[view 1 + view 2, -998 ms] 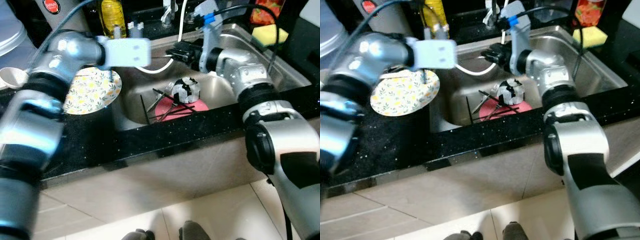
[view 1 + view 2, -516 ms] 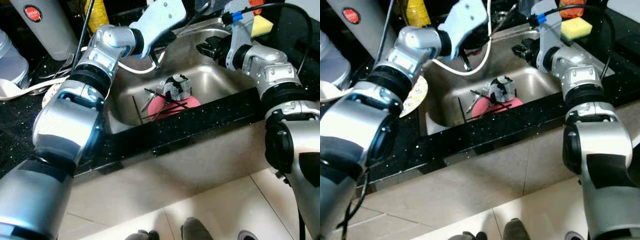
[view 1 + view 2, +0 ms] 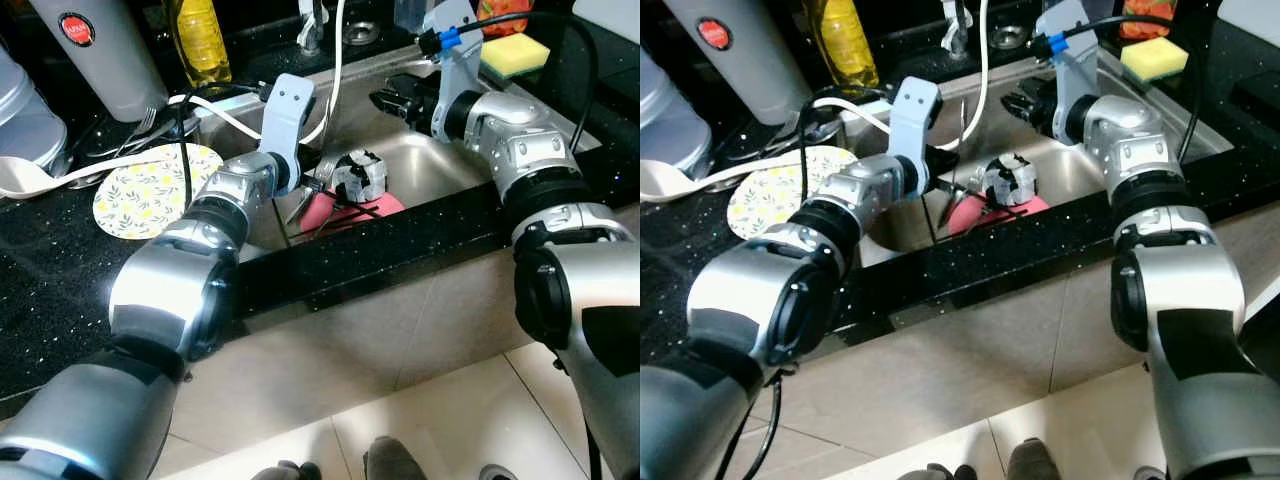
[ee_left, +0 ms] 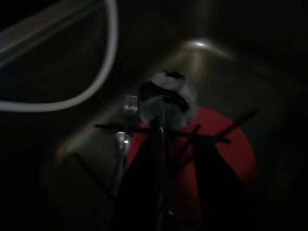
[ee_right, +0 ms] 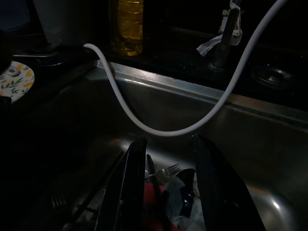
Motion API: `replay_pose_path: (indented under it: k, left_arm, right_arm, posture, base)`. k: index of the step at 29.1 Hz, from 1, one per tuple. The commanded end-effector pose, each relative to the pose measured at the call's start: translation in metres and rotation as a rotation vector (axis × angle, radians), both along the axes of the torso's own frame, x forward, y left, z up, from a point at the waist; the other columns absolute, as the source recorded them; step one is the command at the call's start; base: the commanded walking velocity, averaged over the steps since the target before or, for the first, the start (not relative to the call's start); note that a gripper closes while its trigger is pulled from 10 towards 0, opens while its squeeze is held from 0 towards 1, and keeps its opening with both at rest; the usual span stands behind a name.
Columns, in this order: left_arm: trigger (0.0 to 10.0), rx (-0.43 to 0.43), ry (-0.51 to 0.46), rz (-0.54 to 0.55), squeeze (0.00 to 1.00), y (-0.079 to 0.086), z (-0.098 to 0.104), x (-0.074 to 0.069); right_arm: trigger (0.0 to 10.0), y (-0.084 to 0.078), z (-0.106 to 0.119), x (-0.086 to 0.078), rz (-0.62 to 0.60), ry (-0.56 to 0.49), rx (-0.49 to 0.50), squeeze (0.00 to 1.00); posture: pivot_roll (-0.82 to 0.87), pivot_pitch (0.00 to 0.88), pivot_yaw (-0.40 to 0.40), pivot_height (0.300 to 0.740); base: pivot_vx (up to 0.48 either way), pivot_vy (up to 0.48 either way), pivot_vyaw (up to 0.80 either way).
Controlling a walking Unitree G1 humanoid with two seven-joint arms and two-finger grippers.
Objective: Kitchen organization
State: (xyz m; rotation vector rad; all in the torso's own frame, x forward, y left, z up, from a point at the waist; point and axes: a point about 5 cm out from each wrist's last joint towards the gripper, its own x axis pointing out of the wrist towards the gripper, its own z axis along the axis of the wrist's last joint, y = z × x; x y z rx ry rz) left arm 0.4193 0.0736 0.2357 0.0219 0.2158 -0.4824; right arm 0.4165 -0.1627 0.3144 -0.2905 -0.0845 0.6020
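Down in the stainless steel sink [image 3: 455,165], a black-and-white patterned cup [image 3: 360,175] sits on a round red plate [image 3: 345,211] among black chopsticks [image 3: 330,215], the left gripper [image 3: 943,160] just beside them, finger state unclear, the right gripper [image 5: 168,187] spread apart above.

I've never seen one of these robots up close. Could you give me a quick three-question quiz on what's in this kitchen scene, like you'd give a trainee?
1. True or false: the red plate lies inside the sink.
2. Where is the floral plate? A) in the sink B) on the counter left of the sink C) on the floor
3. Fill in: the yellow ___ sits behind the sink's right end.

Key: 1 true. 2 B. 3 sponge.
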Motion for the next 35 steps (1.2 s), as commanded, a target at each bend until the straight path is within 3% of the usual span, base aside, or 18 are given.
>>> replay_pose_path:
  k: [1, 2, 3, 4, 5, 7, 8, 11, 13, 14, 16, 17, 19, 22, 25, 28, 31, 35]
  left_arm:
    - [10.0, -0.037, -0.043, 0.102, 1.0, 0.023, 0.02, 0.006]
    - [10.0, -0.082, -0.085, 0.109, 1.0, 0.026, 0.032, 0.008]
    - [10.0, -0.138, -0.118, 0.103, 0.62, 0.029, 0.044, 0.008]
    - [10.0, -0.138, -0.118, 0.103, 0.62, 0.029, 0.044, 0.008]
    - [10.0, -0.207, -0.184, 0.1, 0.0, 0.034, 0.063, 0.009]
    - [10.0, -0.25, -0.245, 0.109, 0.0, 0.042, 0.08, 0.009]
    - [10.0, -0.222, -0.348, 0.165, 0.0, 0.056, 0.1, 0.008]
    - [10.0, -0.203, -0.425, 0.257, 0.0, 0.077, 0.115, 0.007]
    - [10.0, -0.012, -0.535, 0.479, 0.0, 0.12, 0.125, 0.002]
    - [10.0, -0.012, -0.535, 0.479, 0.0, 0.12, 0.125, 0.002]
    - [10.0, 0.002, -0.505, 0.633, 0.0, 0.153, 0.116, -0.002]
    - [10.0, 0.002, -0.505, 0.633, 0.0, 0.153, 0.116, -0.002]
    - [10.0, -0.121, -0.411, 0.838, 0.0, 0.195, 0.096, -0.011]
    - [10.0, -0.163, -0.374, 0.939, 0.0, 0.216, 0.085, -0.017]
    - [10.0, -0.133, -0.382, 0.908, 0.0, 0.216, 0.082, -0.018]
    - [10.0, -0.036, -0.351, 0.777, 0.0, 0.21, 0.072, -0.016]
    - [10.0, -0.081, -0.319, 0.689, 0.0, 0.213, 0.072, -0.02]
    - [10.0, -0.289, -0.234, 0.623, 0.0, 0.226, 0.072, -0.046]
  right_arm:
    - [10.0, 0.006, 0.008, -0.001, 0.027, -0.028, -0.009, 0.0]
    - [10.0, 0.005, 0.009, -0.001, 0.025, -0.031, -0.006, 0.0]
    - [10.0, 0.004, 0.01, -0.001, 0.024, -0.033, -0.002, 0.0]
    - [10.0, 0.004, 0.01, -0.001, 0.024, -0.033, -0.002, 0.0]
    - [10.0, 0.004, 0.011, -0.001, 0.027, -0.035, 0.005, 0.0]
    - [10.0, 0.005, 0.012, -0.001, 0.03, -0.038, 0.009, 0.0]
    - [10.0, 0.007, 0.013, -0.001, 0.041, -0.043, 0.015, 0.0]
    - [10.0, 0.009, 0.014, -0.002, 0.053, -0.05, 0.019, 0.0]
    - [10.0, 0.013, 0.015, -0.002, 0.071, -0.065, 0.036, 0.0]
    - [10.0, 0.013, 0.015, -0.002, 0.071, -0.065, 0.036, 0.0]
    - [10.0, 0.013, 0.016, -0.002, 0.072, -0.073, 0.053, 0.0]
    - [10.0, 0.013, 0.016, -0.002, 0.072, -0.073, 0.053, 0.0]
    - [10.0, 0.014, 0.018, -0.002, 0.068, -0.078, 0.07, 0.0]
    - [10.0, 0.015, 0.019, -0.002, 0.069, -0.081, 0.08, 0.0]
    - [10.0, 0.016, 0.019, -0.002, 0.076, -0.084, 0.082, 0.0]
    - [10.0, 0.018, 0.018, -0.005, 0.121, -0.1, 0.062, 0.0]
    - [10.0, 0.02, 0.015, -0.013, 0.245, -0.11, 0.06, 0.0]
    - [10.0, 0.027, 0.006, -0.023, 0.386, -0.102, 0.095, 0.0]
  posture:
    - [-0.17, 0.097, 0.152, 0.74]
    - [-0.17, 0.097, 0.153, 0.74]
    - [-0.17, 0.097, 0.152, 0.74]
    - [-0.17, 0.097, 0.152, 0.74]
    - [-0.16, 0.095, 0.152, 0.74]
    - [-0.16, 0.095, 0.147, 0.74]
    - [-0.16, 0.094, 0.145, 0.74]
    - [-0.15, 0.09, 0.138, 0.74]
    - [-0.12, 0.084, 0.119, 0.74]
    - [-0.12, 0.084, 0.119, 0.74]
    - [-0.1, 0.082, 0.111, 0.74]
    - [-0.1, 0.082, 0.111, 0.74]
    - [-0.09, 0.082, 0.1, 0.74]
    - [-0.09, 0.086, 0.101, 0.74]
    - [-0.1, 0.09, 0.108, 0.74]
    - [-0.11, 0.099, 0.118, 0.74]
    - [-0.11, 0.104, 0.117, 0.74]
    - [-0.07, 0.11, 0.104, 0.74]
  base:
    - [0.0, 0.0, 0.0]
    - [0.0, 0.0, 0.0]
    - [0.0, 0.0, 0.0]
    - [0.0, 0.0, 0.0]
    - [0.0, 0.0, 0.0]
    - [0.0, 0.0, 0.0]
    - [0.0, 0.0, 0.0]
    - [0.0, 0.0, 0.0]
    - [0.0, 0.0, 0.0]
    - [0.0, 0.0, 0.0]
    - [0.0, 0.0, 0.0]
    - [0.0, 0.0, 0.0]
    - [0.0, 0.0, 0.0]
    - [0.0, 0.0, 0.0]
    - [0.0, 0.0, 0.0]
    - [0.0, 0.0, 0.0]
    - [0.0, 0.0, 0.0]
    - [0.0, 0.0, 0.0]
